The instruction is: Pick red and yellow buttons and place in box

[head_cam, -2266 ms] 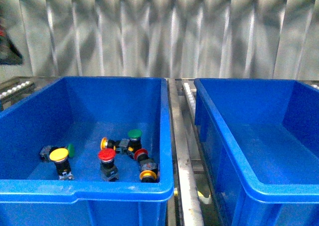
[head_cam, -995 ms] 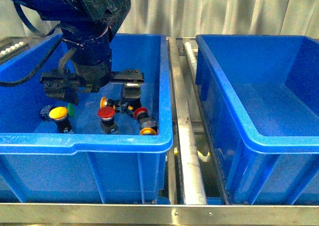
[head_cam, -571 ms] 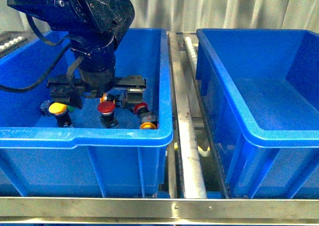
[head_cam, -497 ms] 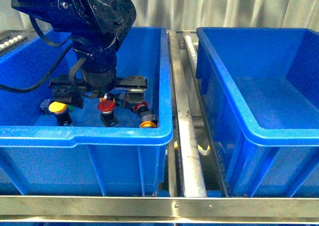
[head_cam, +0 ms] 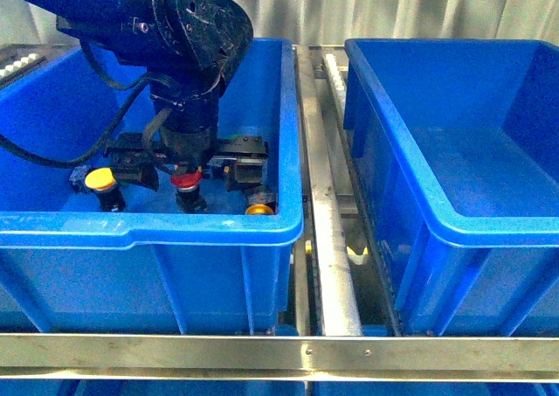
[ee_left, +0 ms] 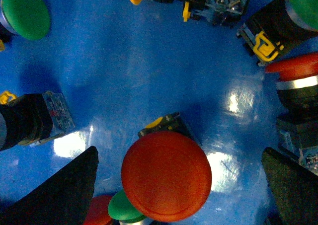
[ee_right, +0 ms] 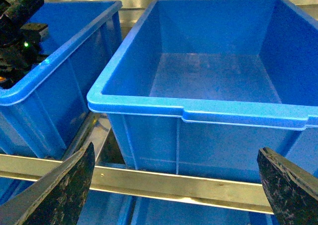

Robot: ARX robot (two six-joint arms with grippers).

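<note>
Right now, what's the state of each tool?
Left tool: open, straddling the red button, not gripping it.
Right tool: open, empty.

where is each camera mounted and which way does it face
Front: on the body, facing forward; left arm reaches into left bin, right bin beside.
Left wrist: on that arm, looking down at the red button between open left jaws.
Right wrist: on the right arm, facing the right bin past open right jaws.
Shared: front and left wrist both show the red button.
</note>
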